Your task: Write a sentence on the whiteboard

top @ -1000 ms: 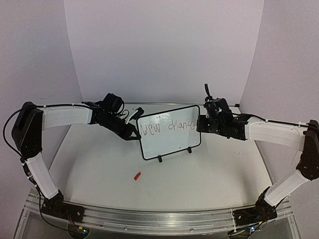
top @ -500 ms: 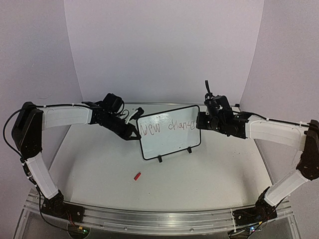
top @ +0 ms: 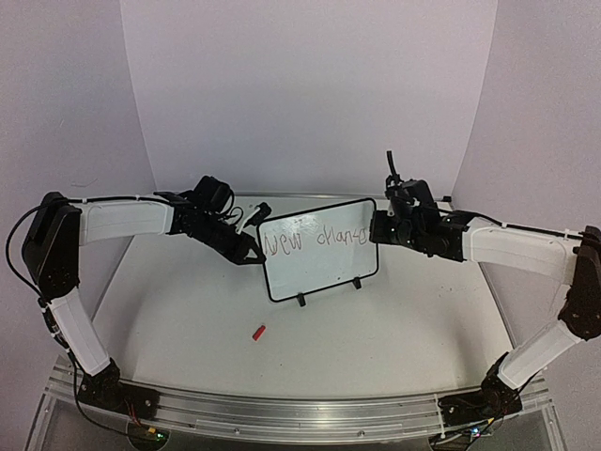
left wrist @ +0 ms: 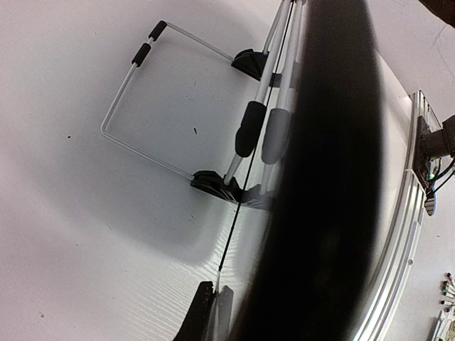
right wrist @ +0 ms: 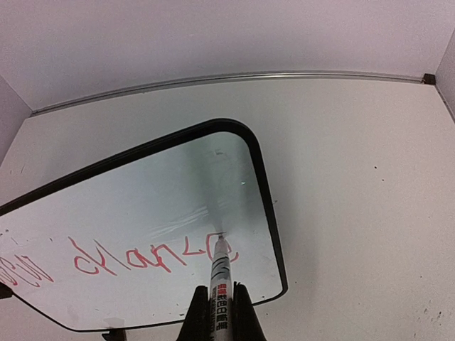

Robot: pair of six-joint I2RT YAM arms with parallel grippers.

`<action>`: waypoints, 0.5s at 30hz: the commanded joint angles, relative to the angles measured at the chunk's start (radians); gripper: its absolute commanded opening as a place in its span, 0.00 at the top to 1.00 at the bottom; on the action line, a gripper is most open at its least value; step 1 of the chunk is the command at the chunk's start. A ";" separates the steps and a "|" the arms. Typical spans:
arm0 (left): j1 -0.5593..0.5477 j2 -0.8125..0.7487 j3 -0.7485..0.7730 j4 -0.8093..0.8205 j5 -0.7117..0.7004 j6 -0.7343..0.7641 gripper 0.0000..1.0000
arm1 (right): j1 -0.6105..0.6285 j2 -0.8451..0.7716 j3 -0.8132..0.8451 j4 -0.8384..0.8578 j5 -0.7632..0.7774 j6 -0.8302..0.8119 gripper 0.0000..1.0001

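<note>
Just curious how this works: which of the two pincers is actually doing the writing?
The right pincer: it is shut on a marker whose tip touches the whiteboard where the writing ends. The left pincer only grips the board's left edge.

The white table [top: 188,310] bears the upright whiteboard [top: 319,268] and a red cap [top: 259,332].

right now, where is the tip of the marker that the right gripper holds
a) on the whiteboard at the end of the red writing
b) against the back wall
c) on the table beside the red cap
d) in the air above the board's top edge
a: in the right wrist view the marker, clamped in the right gripper, has its tip against the whiteboard at the last stroke of the red writing.
</note>
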 commanded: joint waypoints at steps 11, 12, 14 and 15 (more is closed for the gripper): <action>-0.008 -0.009 0.030 -0.019 -0.027 0.019 1.00 | -0.005 -0.040 0.027 0.038 -0.020 -0.010 1.00; -0.009 -0.009 0.030 -0.019 -0.027 0.018 1.00 | -0.005 -0.041 0.026 0.038 -0.022 -0.009 1.00; -0.008 -0.008 0.030 -0.020 -0.026 0.018 1.00 | -0.005 -0.042 0.023 0.039 -0.027 -0.009 1.00; -0.008 -0.008 0.030 -0.019 -0.026 0.017 1.00 | -0.005 -0.044 0.021 0.039 -0.032 -0.008 1.00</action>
